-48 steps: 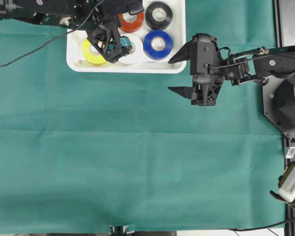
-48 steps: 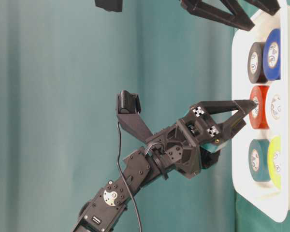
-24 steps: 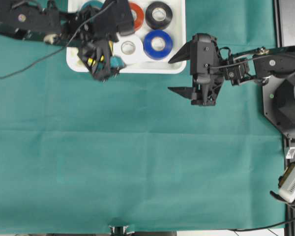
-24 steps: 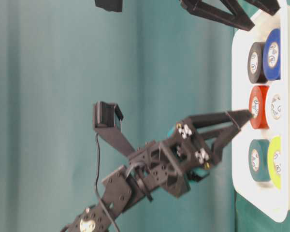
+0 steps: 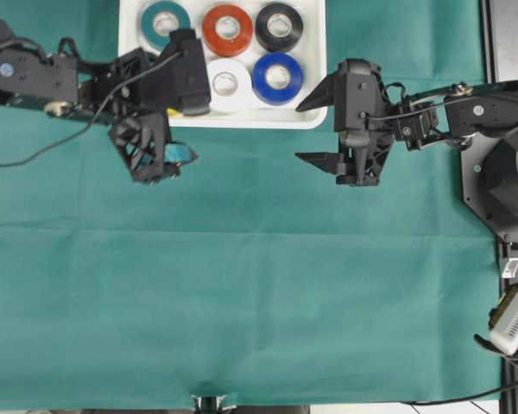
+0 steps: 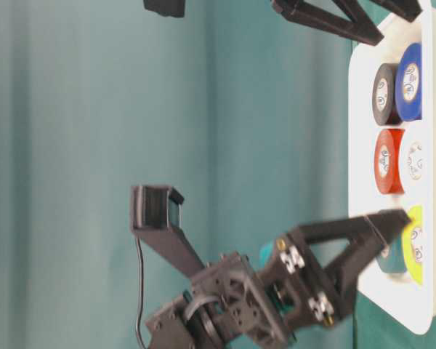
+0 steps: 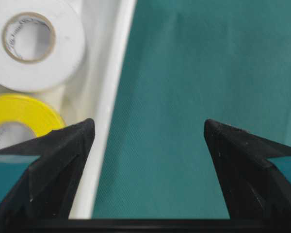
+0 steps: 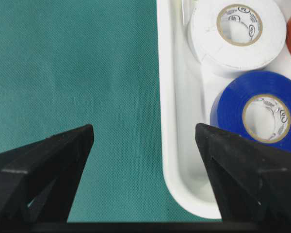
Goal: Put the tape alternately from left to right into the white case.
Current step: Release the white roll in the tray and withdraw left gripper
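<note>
- Overhead: left end effector [image 5: 155, 159] has pulled out of the white case [image 5: 315, 60] at upper centre, released, empty; rolls of tape [image 5: 277, 78] inside, task looks finished.
- Right wrist: right end effector [image 8: 144, 145] released, empty, beside the case.

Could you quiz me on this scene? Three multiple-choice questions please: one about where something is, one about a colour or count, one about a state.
1. Where is the blue tape roll?
A. on the green cloth
B. in the white case
C. between the jaws

2. Which colour roll sits next to the blue one in the right wrist view?
A. white
B. pink
C. orange

3. How do the left gripper jaws stand?
A. shut on a roll
B. shut, empty
C. open, empty

B: it lies inside the rim.
A: the white tape roll adjoins it.
C: only cloth shows between the jaws.
</note>
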Controlling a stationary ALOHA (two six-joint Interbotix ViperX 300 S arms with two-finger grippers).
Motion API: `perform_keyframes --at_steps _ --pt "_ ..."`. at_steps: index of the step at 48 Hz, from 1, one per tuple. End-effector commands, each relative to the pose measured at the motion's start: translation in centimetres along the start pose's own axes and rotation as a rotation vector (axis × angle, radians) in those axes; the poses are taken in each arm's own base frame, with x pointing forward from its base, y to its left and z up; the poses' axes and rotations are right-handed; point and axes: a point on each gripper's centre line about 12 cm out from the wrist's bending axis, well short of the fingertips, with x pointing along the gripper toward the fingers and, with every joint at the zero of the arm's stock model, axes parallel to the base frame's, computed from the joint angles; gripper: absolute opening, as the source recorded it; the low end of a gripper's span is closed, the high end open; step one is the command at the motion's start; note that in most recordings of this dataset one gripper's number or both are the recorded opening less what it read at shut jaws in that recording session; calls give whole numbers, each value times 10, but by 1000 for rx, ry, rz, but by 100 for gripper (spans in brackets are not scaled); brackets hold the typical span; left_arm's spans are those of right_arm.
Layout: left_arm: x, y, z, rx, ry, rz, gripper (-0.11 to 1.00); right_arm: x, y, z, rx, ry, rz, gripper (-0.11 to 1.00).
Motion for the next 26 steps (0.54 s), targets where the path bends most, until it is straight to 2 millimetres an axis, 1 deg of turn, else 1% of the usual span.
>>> perform_keyframes --at_steps 1,11,21,26 --pt "-15 -7 4 13 -38 -16 95 -4 1 6 -2 -27 7 82" --pt "-19 -14 -7 31 -45 -31 95 -4 3 3 0 -36 24 82" --pt "-16 -14 -14 39 -76 -35 95 -4 5 4 0 -48 37 82" --pt "-15 -14 -16 79 -77 -34 95 -4 5 3 0 -47 37 82"
